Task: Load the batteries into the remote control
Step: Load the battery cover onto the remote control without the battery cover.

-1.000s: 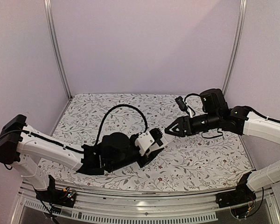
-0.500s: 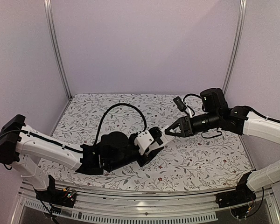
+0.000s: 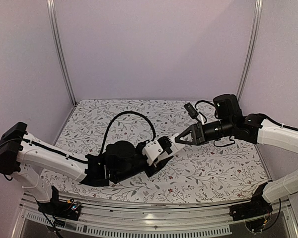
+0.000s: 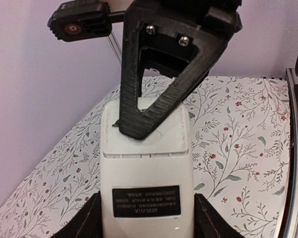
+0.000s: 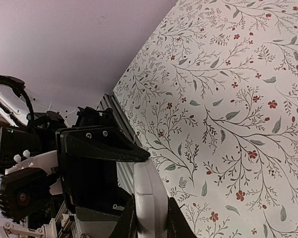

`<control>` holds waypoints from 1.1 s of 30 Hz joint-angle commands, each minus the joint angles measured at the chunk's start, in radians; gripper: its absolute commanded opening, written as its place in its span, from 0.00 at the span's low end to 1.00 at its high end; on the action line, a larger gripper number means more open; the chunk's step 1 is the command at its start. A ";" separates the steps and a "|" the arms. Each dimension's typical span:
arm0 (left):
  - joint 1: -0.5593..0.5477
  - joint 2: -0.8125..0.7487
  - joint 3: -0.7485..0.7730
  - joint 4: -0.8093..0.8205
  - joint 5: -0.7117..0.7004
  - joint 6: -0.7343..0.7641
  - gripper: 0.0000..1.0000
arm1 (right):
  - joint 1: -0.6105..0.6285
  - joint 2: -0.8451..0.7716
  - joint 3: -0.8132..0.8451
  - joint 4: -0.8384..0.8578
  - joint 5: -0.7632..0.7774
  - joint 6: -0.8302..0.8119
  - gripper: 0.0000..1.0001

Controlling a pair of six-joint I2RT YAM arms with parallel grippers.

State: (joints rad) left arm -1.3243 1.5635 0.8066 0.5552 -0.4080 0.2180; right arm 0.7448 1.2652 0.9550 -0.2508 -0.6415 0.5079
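1. Comparing with a second ago, starting at the right fingers [image 3: 187, 136]: were spread and hanging just clear of the remote control [image 4: 146, 163], now pushed in toward the left arm [image 3: 54, 158] and squeezed down to a narrow gap.
2. Left side: pretty much the same spot as before, same grip.
3. Right fingers up close: pinched on the far end of the remote control, one on each face of the thin white edge as seen from the right wrist.
4. Left fingers [image 4: 87, 224]: roughly halfway open, clamped on the two long sides of the remote control's near end.
5. So, remote control held up off the desk [image 3: 89, 124], strung between both arms, plain white back toward the left wrist camera, dark label [image 4: 146, 202] on it, print too small to read.
6. Around: floral cover on the desk, lilac walls [image 3: 154, 49], black cable [image 3: 131, 113] looping over the left arm, metal rail [image 3: 154, 218] along the near edge.
7. In the way: right fingers blocking the upper part of the remote control's back from the left wrist. From above, mostly hidden behind the end of the left arm.
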 commanded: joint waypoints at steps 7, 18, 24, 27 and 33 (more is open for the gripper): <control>-0.020 -0.033 0.002 0.173 -0.027 0.064 0.00 | 0.016 0.021 -0.079 0.076 0.018 -0.003 0.14; -0.019 -0.026 -0.001 0.281 0.001 0.119 0.00 | 0.047 0.068 -0.095 0.146 -0.002 -0.005 0.23; -0.015 -0.027 0.000 0.269 -0.006 0.125 0.00 | 0.051 0.060 -0.092 0.148 0.007 -0.006 0.29; -0.015 -0.029 -0.010 0.247 -0.010 0.108 0.00 | 0.051 0.042 -0.075 0.130 0.015 -0.016 0.40; -0.015 -0.028 -0.007 0.203 -0.013 0.084 0.00 | 0.051 0.013 -0.025 0.080 0.022 -0.057 0.67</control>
State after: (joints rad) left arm -1.3258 1.5639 0.7784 0.6903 -0.4271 0.3248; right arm 0.7918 1.3018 0.8925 -0.0929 -0.6437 0.4931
